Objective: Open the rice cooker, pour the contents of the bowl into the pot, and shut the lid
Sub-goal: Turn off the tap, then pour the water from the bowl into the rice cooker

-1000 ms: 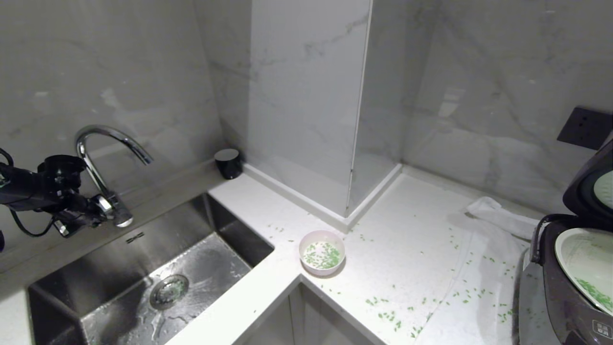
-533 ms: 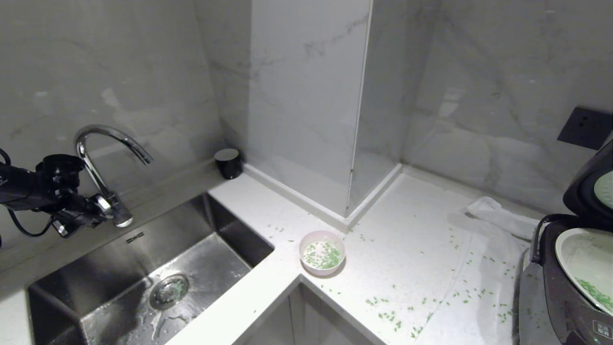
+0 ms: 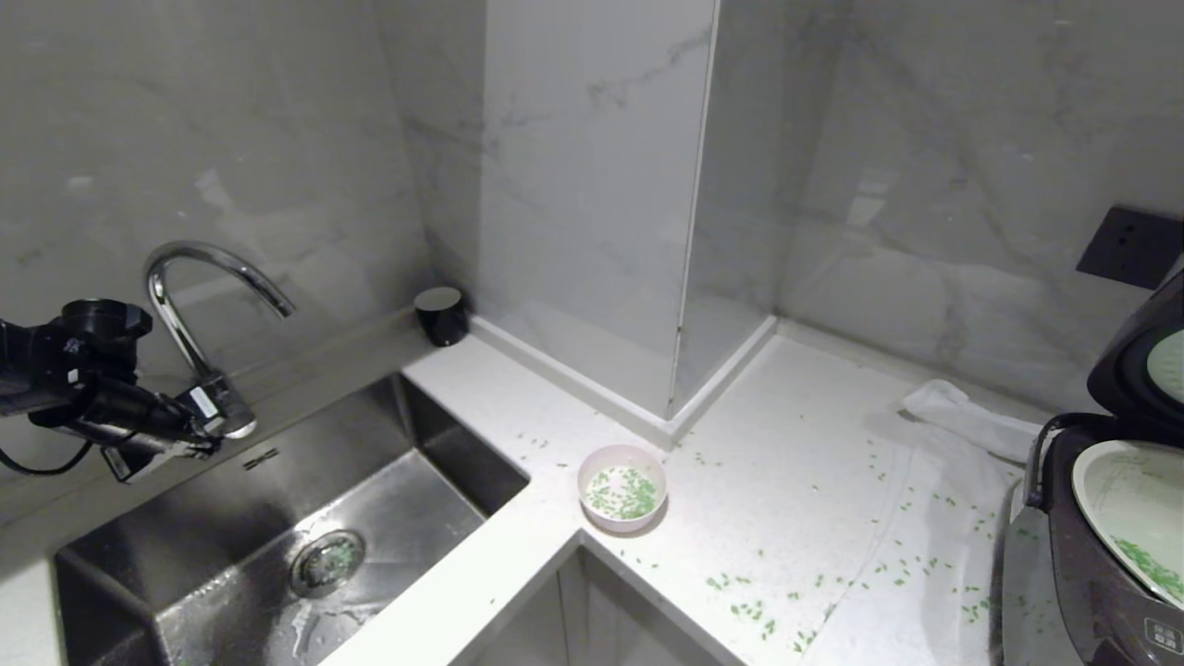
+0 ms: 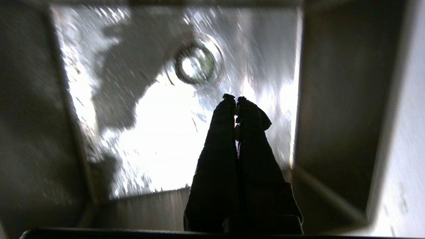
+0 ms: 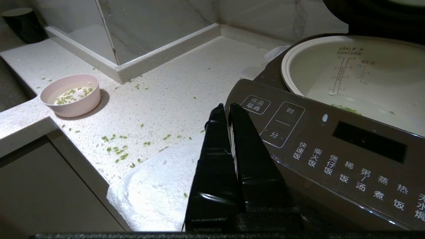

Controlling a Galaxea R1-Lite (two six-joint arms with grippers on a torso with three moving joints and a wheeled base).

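Kitchen corner stock: bowl, open cooker, wet sink; both my claws clenched on nothing.

My left claw (image 4: 235,98) hangs over the steel sink (image 3: 444,435), beside the tap (image 3: 199,305), fingers pressed together and empty; below its tips lie the wet basin floor and the drain (image 4: 196,64), with the sink's walls standing on every side. The bowl (image 3: 622,487) sits well off to that claw's right on the white counter (image 3: 795,435), near the counter's inner corner edge, holding some green bits (image 3: 625,498); more bits are scattered on the counter between bowl and rice cooker (image 5: 332,146). My right claw (image 5: 226,107), also clenched and empty, rests just before the cooker's front panel. Beyond it, the lid (image 3: 1142,361) stands raised; the pot (image 5: 352,76) holds a few green bits at its bottom. A white cloth (image 5: 159,186) lies beneath that claw.
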